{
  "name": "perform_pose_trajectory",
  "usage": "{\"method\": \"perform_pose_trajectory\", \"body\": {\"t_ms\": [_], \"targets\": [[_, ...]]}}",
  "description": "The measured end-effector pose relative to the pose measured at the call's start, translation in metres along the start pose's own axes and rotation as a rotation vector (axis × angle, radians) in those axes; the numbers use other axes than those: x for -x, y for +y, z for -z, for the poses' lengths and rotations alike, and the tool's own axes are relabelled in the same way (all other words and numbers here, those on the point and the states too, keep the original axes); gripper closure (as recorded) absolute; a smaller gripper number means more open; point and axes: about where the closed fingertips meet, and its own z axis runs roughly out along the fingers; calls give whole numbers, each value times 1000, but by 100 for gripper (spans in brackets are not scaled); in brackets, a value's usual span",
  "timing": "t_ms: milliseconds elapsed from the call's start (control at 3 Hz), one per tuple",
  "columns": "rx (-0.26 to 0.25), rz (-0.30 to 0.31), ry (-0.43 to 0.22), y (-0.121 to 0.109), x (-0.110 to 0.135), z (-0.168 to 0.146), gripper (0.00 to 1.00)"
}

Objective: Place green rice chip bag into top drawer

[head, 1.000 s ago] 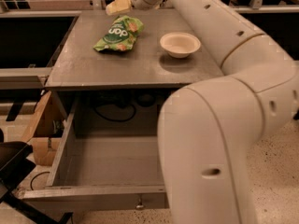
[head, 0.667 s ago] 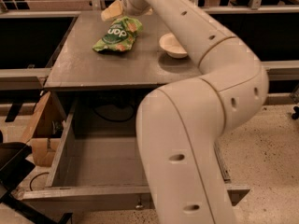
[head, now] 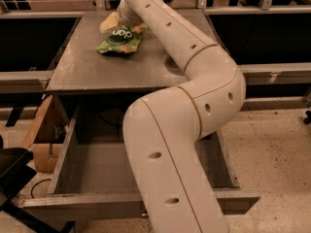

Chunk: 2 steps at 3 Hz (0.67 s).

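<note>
The green rice chip bag (head: 120, 39) lies flat on the grey tabletop (head: 87, 67), near its far left part. My gripper (head: 115, 21) is at the end of the long white arm (head: 194, 81), right at the bag's far edge and just above it. The bag rests on the table and is not lifted. The top drawer (head: 92, 171) is pulled out below the table's front edge, with its grey floor bare. My arm crosses over the drawer's right half and hides it.
A cardboard box (head: 41, 137) stands on the floor left of the drawer. A black object (head: 12, 176) sits at the lower left. Dark recessed bays flank the table on both sides. Speckled floor (head: 272, 154) lies to the right.
My arm has swung left across the table and now covers the small cream bowl. The gripper has come down closer to the bag's far edge. The bag has not moved.
</note>
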Motion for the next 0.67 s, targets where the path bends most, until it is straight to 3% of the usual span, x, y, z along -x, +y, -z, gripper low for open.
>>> {"method": "perform_pose_trajectory", "body": {"t_ms": [333, 667], "targets": [[-7, 2, 51, 3, -15, -18, 27], [-7, 2, 52, 3, -15, -18, 50]]}}
